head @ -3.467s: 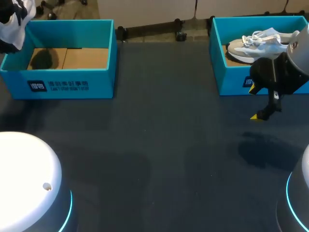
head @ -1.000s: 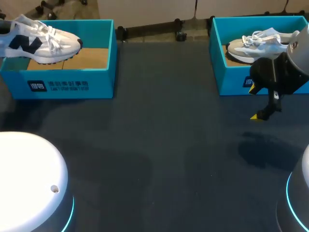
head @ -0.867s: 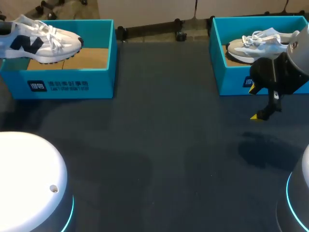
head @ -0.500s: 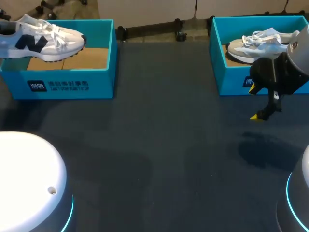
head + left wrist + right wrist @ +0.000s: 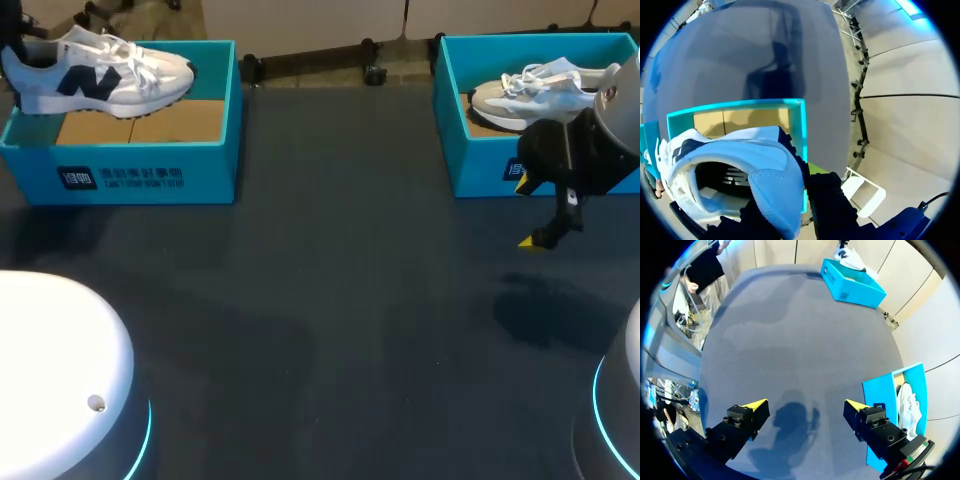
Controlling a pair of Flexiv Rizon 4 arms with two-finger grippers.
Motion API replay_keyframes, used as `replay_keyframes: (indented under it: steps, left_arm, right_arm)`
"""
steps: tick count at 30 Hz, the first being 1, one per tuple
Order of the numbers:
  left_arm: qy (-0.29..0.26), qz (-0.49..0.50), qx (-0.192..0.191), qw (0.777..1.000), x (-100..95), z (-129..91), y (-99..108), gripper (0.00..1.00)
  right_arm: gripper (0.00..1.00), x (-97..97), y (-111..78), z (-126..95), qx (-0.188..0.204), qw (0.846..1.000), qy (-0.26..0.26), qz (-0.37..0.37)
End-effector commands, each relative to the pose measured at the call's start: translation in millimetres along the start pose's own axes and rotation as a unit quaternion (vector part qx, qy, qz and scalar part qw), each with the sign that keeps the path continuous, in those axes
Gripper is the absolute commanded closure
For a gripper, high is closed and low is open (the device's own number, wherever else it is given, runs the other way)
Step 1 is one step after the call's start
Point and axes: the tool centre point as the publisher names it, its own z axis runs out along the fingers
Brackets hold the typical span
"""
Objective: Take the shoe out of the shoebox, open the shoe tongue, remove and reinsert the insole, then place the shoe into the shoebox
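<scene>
A white shoe (image 5: pixel 105 75) with a navy mark hangs level above the left blue shoebox (image 5: pixel 130 175), toe pointing right. My left gripper (image 5: pixel 802 195) is shut on its heel collar, and the pale blue heel tab (image 5: pixel 772 185) sits between the black fingers. The cardboard floor (image 5: pixel 740 120) of that shoebox shows below the shoe. My right gripper (image 5: pixel 540 215) hovers open above the table, just in front of the right blue shoebox (image 5: pixel 480 165). The right wrist view shows its yellow tips (image 5: pixel 754 405) wide apart with nothing between them.
The right shoebox holds a grey-white shoe (image 5: pixel 535 90) lying on its side. Both boxes stand at the table's far edge. Dark tabletop (image 5: pixel 330 300) stretches between and in front of them. White arm bases fill the near corners.
The left arm has carried the white shoe to the right and slightly downward over the left shoebox. The right arm has not moved.
</scene>
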Motion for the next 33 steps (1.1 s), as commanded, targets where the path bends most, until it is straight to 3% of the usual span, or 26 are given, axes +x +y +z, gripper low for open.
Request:
replay_keyframes:
  steps: [1,15,33]
  left_arm:
    - [0.003,0.001,-0.001,1.000,-6.9,12.3,9.4,1.00]
    - [0.000,0.006,0.000,1.000,-23.3,46.3,27.8,1.00]
    - [0.009,0.012,0.026,1.000,-33.8,99.1,28.6,1.00]
  right_arm:
    - [0.00,0.5,-0.1,0.6,0.001,1.000,0.000,0.000]
    - [0.00,0.5,-0.1,0.6,0.001,1.000,0.000,0.000]
    - [0.00,0.5,-0.1,0.6,0.001,1.000,0.000,0.000]
